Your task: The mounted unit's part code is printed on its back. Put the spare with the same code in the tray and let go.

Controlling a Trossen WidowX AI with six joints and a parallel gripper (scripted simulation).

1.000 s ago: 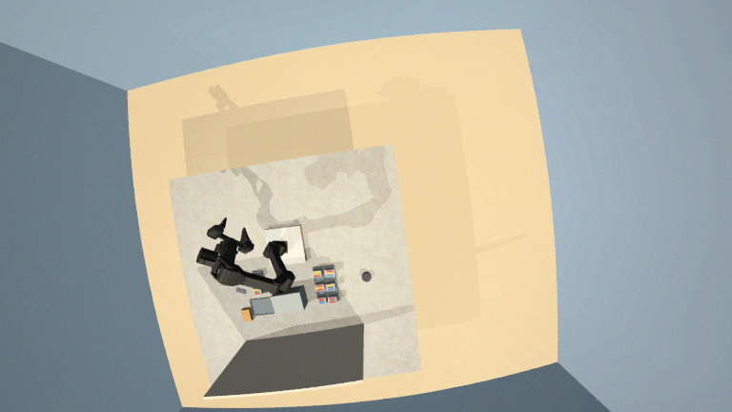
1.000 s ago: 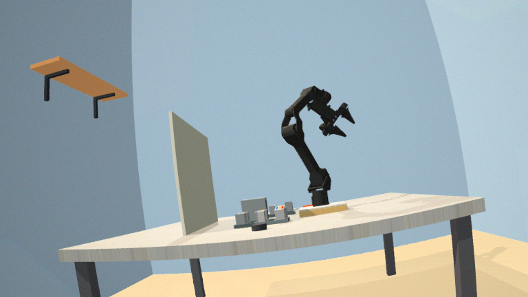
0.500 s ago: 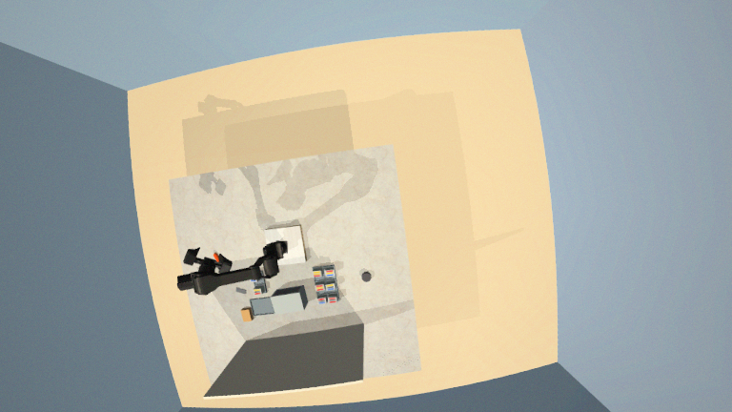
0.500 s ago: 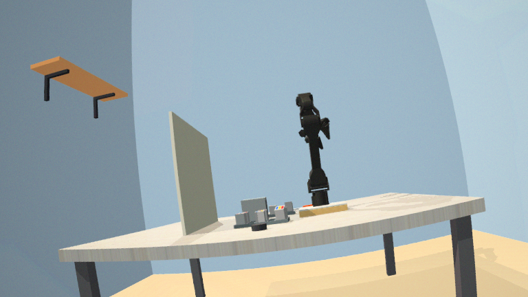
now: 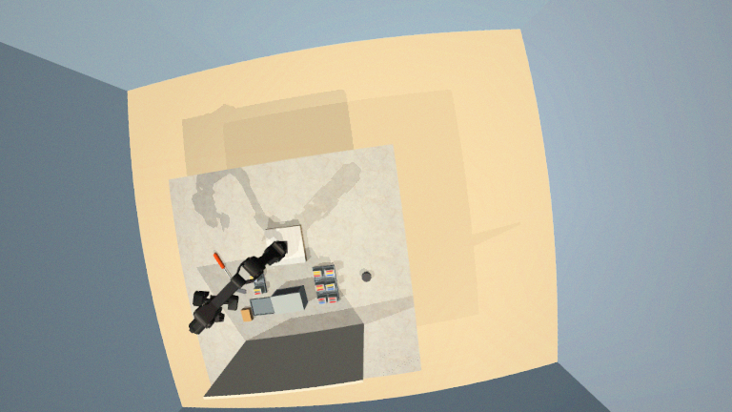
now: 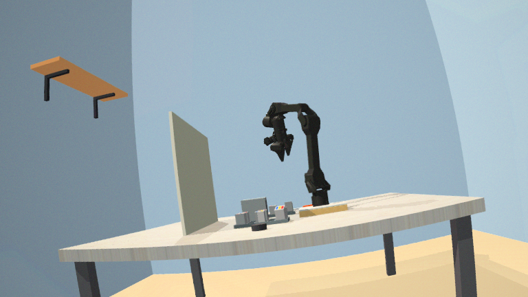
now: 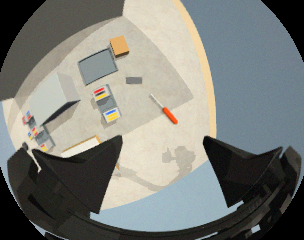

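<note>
High over the bench (image 6: pixel 350 216), the gripper (image 6: pixel 283 150) hangs spread wide and empty, with the mounted unit (image 5: pixel 289 299) and spares (image 5: pixel 324 283) well below it.

Striped-label spares (image 5: pixel 324 283) clustered on table, grey tray (image 5: pixel 286 240) nearby, grey mounted unit (image 5: pixel 289 299) upright

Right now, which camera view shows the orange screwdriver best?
The wrist view: the screwdriver lies unobstructed, handle and shaft both distinct. The top view shows it small beside the arm. The exterior view shows only an orange sliver by the arm's base.
</note>
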